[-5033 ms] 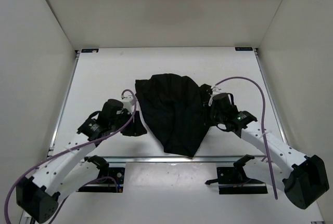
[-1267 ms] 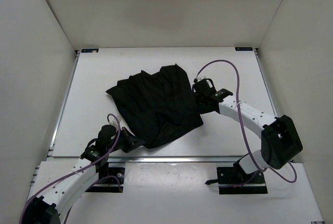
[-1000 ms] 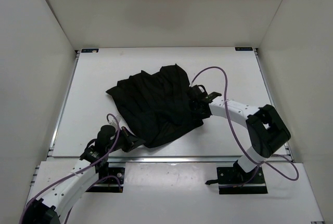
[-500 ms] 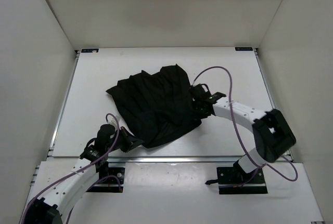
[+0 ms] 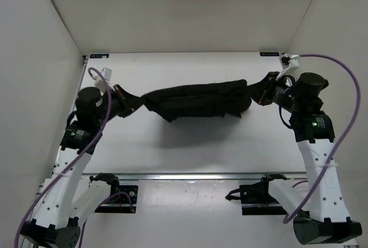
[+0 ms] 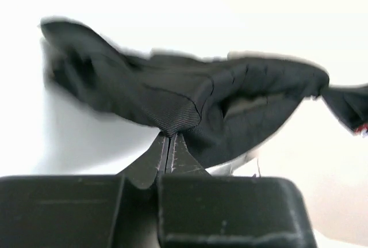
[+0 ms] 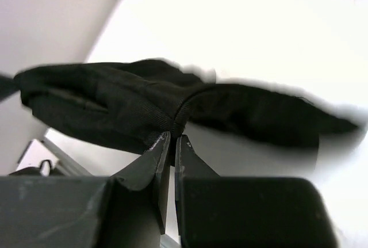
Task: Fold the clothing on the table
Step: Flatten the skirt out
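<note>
The black clothing [image 5: 198, 102] hangs stretched in a long band above the white table [image 5: 190, 147], held at both ends. My left gripper [image 5: 137, 103] is shut on its left end; in the left wrist view the fabric [image 6: 172, 101] bunches at the closed fingertips [image 6: 168, 138]. My right gripper [image 5: 260, 94] is shut on the right end, with a hem of the cloth [image 7: 115, 110] pinched between its fingertips [image 7: 172, 140]. The middle of the garment sags a little and its underside is hidden.
White walls [image 5: 40, 58] enclose the table on the left, back and right. Thin metal rails [image 5: 190, 175] run along the near edge, with both arm bases [image 5: 264, 193] below them. Purple cables [image 5: 345, 110] loop off each arm.
The clothing lay spread on the table before. Both arms have risen and moved apart, and the right gripper has shut on the cloth, so it now hangs taut between them.
</note>
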`<control>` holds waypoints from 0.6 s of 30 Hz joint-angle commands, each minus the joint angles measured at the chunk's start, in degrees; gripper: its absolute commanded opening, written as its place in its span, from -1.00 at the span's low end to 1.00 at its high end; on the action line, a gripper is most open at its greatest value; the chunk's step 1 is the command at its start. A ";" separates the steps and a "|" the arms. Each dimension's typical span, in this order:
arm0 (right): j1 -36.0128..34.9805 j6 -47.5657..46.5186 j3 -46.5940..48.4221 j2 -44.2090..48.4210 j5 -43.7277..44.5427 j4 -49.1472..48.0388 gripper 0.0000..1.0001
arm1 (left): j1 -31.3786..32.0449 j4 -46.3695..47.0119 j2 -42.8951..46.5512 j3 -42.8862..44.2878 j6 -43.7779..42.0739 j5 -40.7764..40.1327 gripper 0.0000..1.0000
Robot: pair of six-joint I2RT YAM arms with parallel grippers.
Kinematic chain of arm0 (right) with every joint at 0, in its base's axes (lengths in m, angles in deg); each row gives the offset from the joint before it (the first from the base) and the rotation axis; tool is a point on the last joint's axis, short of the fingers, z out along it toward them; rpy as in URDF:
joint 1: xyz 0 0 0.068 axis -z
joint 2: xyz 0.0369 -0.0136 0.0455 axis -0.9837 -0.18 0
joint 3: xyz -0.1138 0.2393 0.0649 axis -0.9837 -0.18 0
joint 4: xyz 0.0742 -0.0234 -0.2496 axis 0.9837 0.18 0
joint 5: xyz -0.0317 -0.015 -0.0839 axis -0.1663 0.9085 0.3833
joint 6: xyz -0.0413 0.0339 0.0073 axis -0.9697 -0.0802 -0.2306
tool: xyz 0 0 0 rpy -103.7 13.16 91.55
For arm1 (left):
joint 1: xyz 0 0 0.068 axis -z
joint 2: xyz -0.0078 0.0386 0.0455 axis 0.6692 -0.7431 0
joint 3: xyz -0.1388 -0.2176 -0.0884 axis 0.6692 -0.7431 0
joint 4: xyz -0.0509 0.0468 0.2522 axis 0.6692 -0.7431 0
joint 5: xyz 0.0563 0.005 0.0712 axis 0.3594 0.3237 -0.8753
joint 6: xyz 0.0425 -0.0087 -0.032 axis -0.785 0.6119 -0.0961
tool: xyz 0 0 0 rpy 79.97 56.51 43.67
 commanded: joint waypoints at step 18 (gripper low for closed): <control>1.89 6.27 42.04 -31.91 -22.29 -13.92 -1.00 | -12.08 7.89 -34.04 39.52 -2.05 12.61 -1.00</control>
